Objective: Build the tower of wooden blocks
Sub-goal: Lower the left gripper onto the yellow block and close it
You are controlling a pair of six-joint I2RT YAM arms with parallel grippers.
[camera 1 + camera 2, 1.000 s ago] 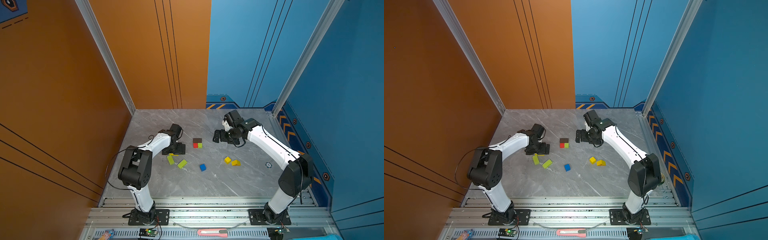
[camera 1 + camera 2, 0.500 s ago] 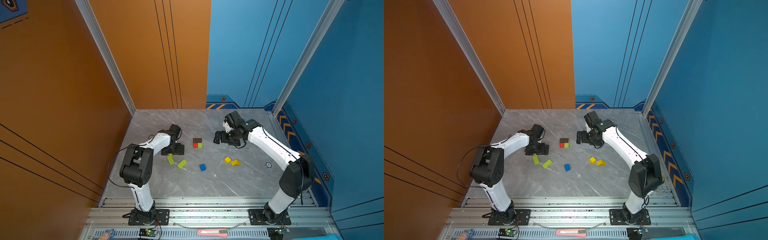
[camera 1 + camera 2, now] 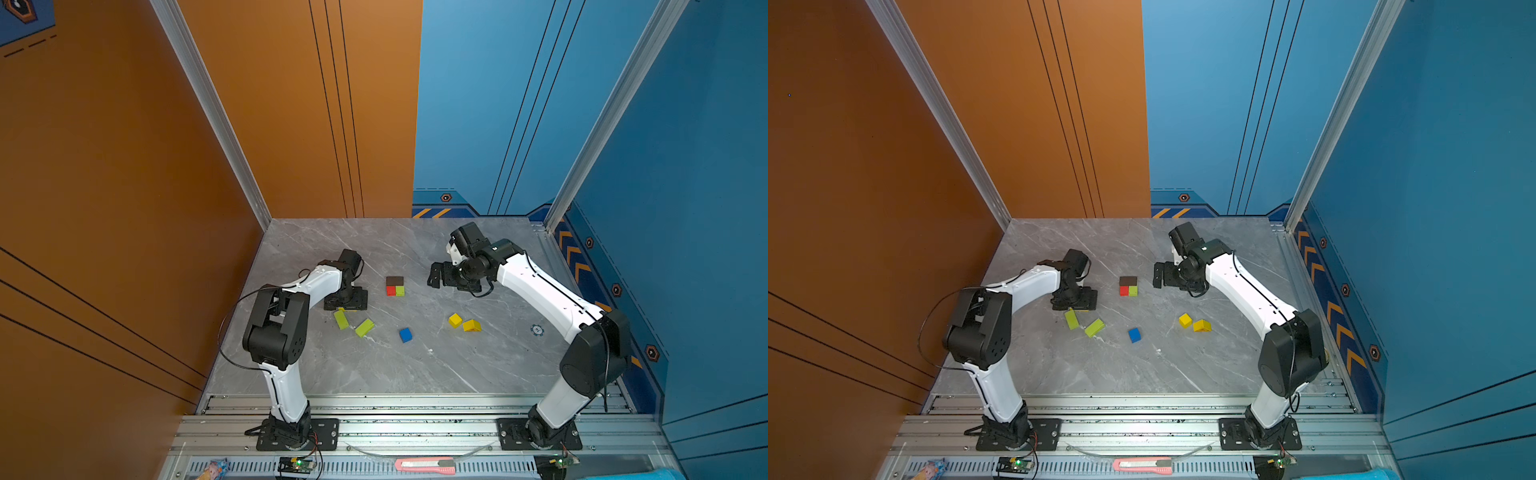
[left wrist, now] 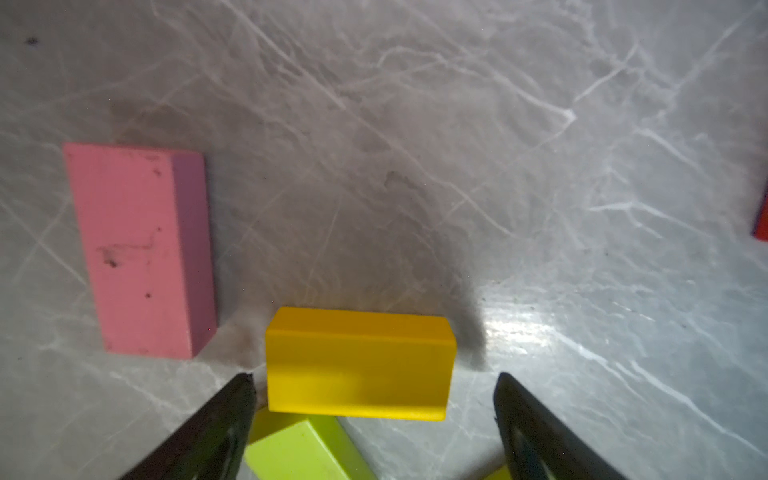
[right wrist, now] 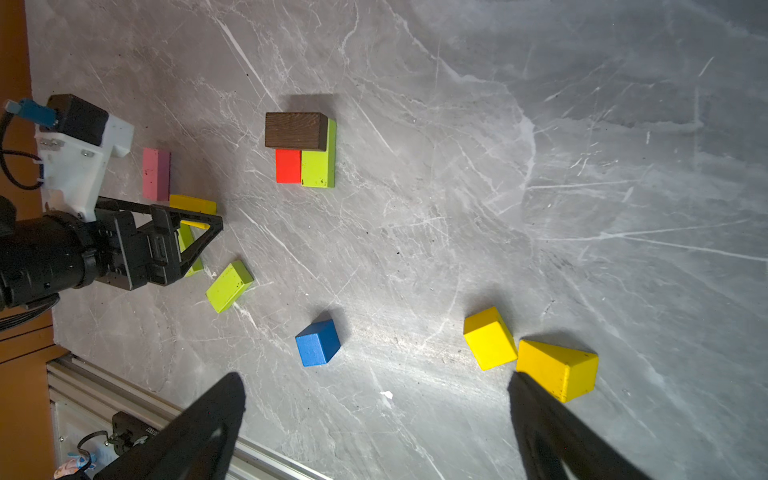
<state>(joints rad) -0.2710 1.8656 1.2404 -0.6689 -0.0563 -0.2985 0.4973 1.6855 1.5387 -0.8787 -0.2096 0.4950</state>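
The tower (image 3: 395,286) is barely begun mid-worktop (image 3: 374,374): a red bar (image 5: 288,166) and a lime bar (image 5: 318,168) side by side, a brown bar (image 5: 296,131) across their far ends. Left of it, the left end effector (image 4: 374,375) straddles a yellow bar (image 4: 359,361), jaws apart and not clamped; the right end effector (image 5: 376,374) hangs open-jawed and empty on the right. A pink bar (image 4: 141,249), two more lime bars (image 3: 340,319), a blue cube (image 3: 405,334), a yellow cube (image 3: 455,320) and a yellow triangular prism (image 3: 471,326) lie loose, so most stacking seems left.

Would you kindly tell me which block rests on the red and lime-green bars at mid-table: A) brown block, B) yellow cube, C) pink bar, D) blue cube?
A: in the right wrist view the brown block lies across the red bar and the lime-green bar beside it.
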